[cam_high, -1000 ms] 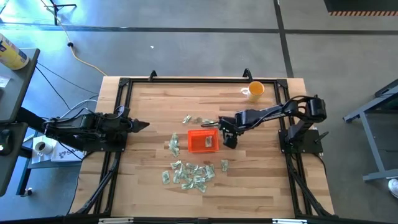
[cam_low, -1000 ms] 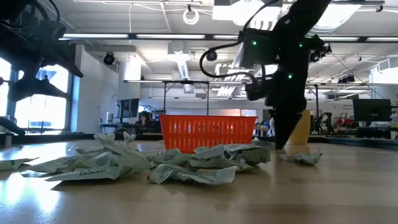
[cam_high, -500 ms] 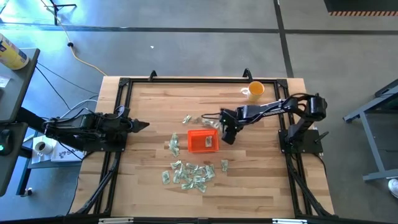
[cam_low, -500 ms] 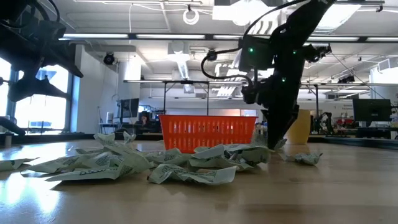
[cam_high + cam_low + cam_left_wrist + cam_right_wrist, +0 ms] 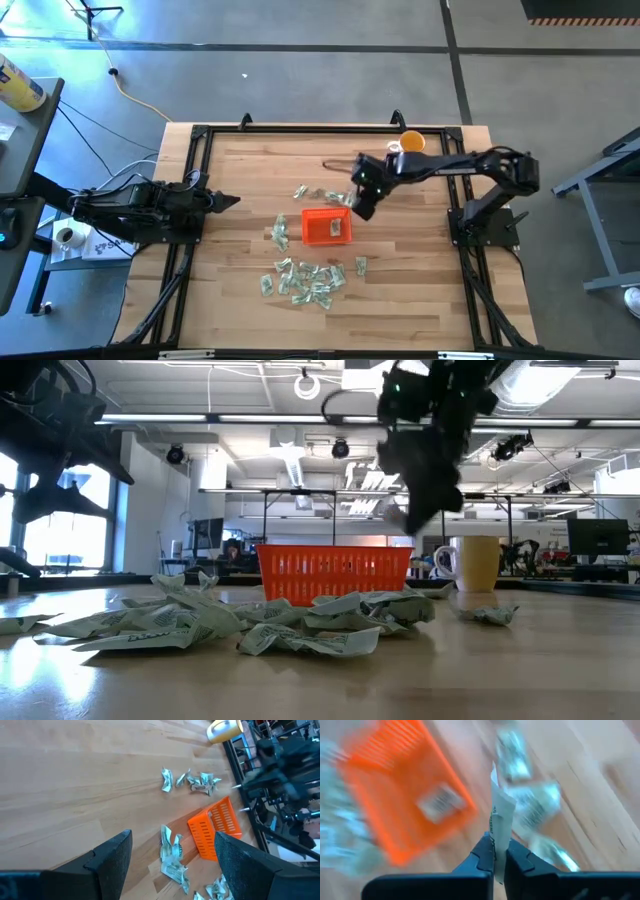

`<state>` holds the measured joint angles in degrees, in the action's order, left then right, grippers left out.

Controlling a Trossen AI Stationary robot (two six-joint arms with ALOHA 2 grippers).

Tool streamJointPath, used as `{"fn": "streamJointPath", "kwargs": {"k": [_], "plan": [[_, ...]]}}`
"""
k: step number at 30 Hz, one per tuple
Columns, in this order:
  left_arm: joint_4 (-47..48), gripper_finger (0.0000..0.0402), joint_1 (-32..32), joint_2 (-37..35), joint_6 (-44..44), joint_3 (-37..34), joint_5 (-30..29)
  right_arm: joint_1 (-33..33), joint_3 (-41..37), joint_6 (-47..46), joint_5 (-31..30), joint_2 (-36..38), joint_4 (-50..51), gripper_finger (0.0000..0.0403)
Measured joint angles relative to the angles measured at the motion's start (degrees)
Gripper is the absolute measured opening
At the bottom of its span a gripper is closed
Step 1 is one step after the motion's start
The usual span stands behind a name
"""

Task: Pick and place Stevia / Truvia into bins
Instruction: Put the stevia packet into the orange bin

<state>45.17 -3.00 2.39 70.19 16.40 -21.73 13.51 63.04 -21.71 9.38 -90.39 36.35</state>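
Many crumpled green-and-white Stevia packets lie on the wood table: a pile point(image 5: 305, 280) near the front, a few point(image 5: 281, 232) left of the orange tray point(image 5: 326, 227), and some point(image 5: 318, 193) beyond it. The tray has a packet inside point(image 5: 440, 802). My right gripper point(image 5: 362, 203) hangs above the table by the tray's far right corner, shut on one packet point(image 5: 499, 817). My left gripper point(image 5: 232, 201) waits open at the table's left edge. My right gripper pinches one end of a single packet point(image 5: 496, 851) between its two fingers point(image 5: 482, 854). The rest of the packet sticks out past the fingertips. The packet is lifted clear of the table and the tray.
An orange-yellow cup point(image 5: 411, 144) stands at the far right of the table. A single packet point(image 5: 360, 266) lies to the near right of the tray. A black frame point(image 5: 200, 135) runs around the tabletop. Bare wood lies at the right and far left.
My right gripper has risen from the table surface just right of the tray, moving a little toward the far edge. It now stands well above the tray's rim with a packet between its fingers.
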Motion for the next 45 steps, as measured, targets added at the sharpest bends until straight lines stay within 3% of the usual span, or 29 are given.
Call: {"fn": "streamJointPath", "kwargs": {"k": [8, 12, 16, 20, 24, 27, 31, 35, 41, 45], "plan": [[0.0, 0.0317, 0.01, 0.0, 0.56, 0.0, -0.54, -4.83, 8.63, 3.98, 18.08, -6.72, -0.8, 0.0011], [-0.03, 0.0317, 0.01, 0.1, 0.5, 0.0, -3.61, -6.76, 11.02, 6.82, 19.23, -11.35, -0.27, 0.0029], [-0.1, 0.0317, 0.02, 1.97, -0.61, 0.0, -2.19, -5.98, 12.78, 8.61, 15.56, -13.99, 2.48, 0.0089], [-1.58, 0.0317, 0.02, 6.66, -4.23, 0.0, 1.73, -5.44, 15.44, 7.86, 10.04, -14.37, 6.52, 0.0178], [-8.09, 0.0317, 0.02, 13.67, -11.3, -0.02, 3.28, -6.52, 20.08, 9.15, -1.49, -13.51, 13.24, 0.0255], [-15.07, 0.0317, 0.02, 19.89, -14.7, -0.02, 3.62, -7.83, 22.3, 9.22, -7.74, -12.59, 18.19, 0.0287], [-22.0, 0.0316, 0.04, 28.9, -18.02, 0.21, 2.96, -8.76, 19.96, 6.56, -8.5, -11.07, 25.14, 0.0297], [-28.16, 0.0305, 1.13, 38.32, -18.89, 2.85, 3.62, -9.5, 14.59, 3.39, -8.58, -6.72, 25.71, 0.0296], [-38.16, 0.0273, 14.02, 55.06, -30.39, 11.25, 14.61, -9.36, 6.67, -3.79, -11.7, 1.04, 25.64, 0.0292], [-35.51, 0.0252, 21.77, 68.61, -39.34, 20.6, 20.11, -9.17, 2.65, -7.33, -14.33, 5.39, 25.11, 0.0292]]}}
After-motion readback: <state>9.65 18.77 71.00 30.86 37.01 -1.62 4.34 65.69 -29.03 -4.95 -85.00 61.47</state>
